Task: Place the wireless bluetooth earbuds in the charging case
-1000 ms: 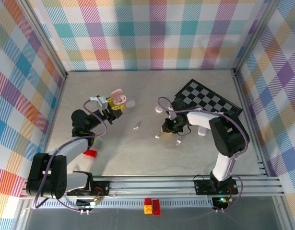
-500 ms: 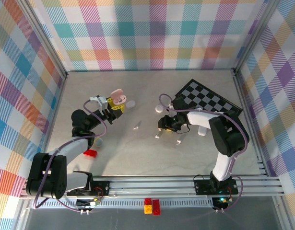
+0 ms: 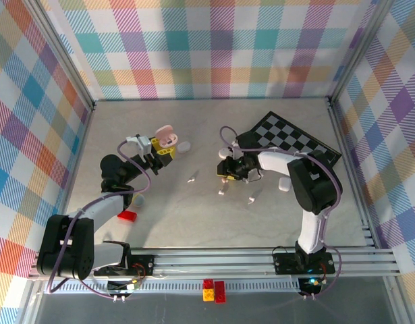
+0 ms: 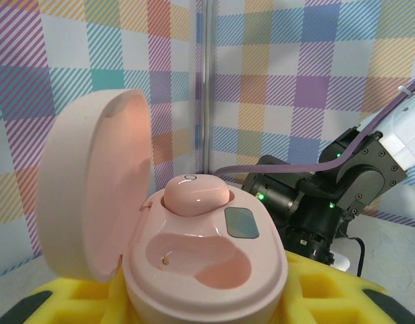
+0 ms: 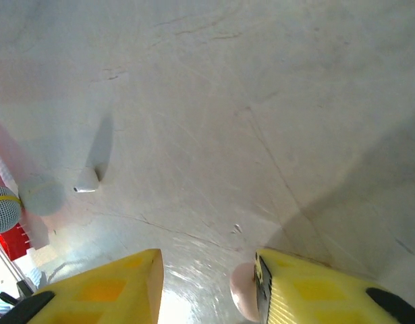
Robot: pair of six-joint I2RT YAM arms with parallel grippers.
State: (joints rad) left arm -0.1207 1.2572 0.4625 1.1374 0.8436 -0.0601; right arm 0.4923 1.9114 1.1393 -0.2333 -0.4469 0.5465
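The pale table [image 3: 160, 223] carries a chequered board [image 3: 288, 138] at its far right, its near-left corner just beside the right arm's wrist. At the left, the left tool [image 3: 161, 148] is closed on the pink charging case [image 4: 200, 263], which stands upright between its yellow fingers [image 4: 335, 300] above the table. The lid is swung open to the left, a rounded pink piece sits in the far well, and a small contact shows in the near well. Near the table's middle, the right tool [image 5: 207, 273] hangs low over the table with its yellow fingers spread. A pale pink earbud [image 5: 242, 297] lies against the inner face of one finger, not pinched by both. A white earbud [image 5: 86, 180] lies on the table well ahead of it. More loose earbuds [image 3: 221, 192] rest near the right tool, and a red brick [image 3: 127, 216] lies by the left arm.
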